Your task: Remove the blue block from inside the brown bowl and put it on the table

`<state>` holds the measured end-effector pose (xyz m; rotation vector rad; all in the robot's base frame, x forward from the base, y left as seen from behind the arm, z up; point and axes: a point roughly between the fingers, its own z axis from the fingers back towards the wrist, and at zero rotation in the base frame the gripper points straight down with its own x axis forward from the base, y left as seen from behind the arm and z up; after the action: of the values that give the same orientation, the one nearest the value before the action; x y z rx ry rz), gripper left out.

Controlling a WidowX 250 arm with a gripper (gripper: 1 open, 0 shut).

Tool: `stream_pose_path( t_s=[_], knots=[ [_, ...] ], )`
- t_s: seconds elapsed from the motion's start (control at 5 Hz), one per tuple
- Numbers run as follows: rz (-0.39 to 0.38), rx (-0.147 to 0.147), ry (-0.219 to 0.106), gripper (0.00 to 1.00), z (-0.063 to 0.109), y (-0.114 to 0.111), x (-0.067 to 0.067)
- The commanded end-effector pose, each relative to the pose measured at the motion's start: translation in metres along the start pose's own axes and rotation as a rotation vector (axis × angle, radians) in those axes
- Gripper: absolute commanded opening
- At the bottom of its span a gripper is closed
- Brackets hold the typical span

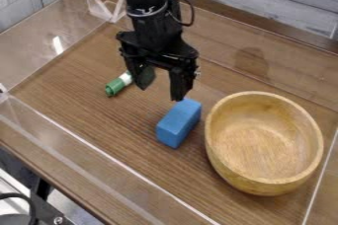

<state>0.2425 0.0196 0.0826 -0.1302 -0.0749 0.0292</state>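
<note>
No legible text, label, brand, number or sign on anything in view.

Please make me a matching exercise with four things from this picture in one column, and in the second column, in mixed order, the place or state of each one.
Column 1
1. blue block
2. brown bowl
3. green-and-white marker
4. gripper

Column 2
A. empty, at the right of the table
B. open, pointing down, holding nothing
C. flat on the table, just left of the bowl
D. on the table, partly hidden by the gripper's fingers

Pairs: 1-C, 2-A, 3-D, 4-B
</note>
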Motion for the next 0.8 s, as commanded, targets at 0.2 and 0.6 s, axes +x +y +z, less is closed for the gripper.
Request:
stream_pose_path(
  t_s=[0.2,0.6],
  knots=[
    [-0.021,0.009,-0.055,1.00,0.0184,-0.0041,0.0090],
    [-0.036,0.004,-0.061,1.00,0.0240,-0.0069,0.0096]
  ],
)
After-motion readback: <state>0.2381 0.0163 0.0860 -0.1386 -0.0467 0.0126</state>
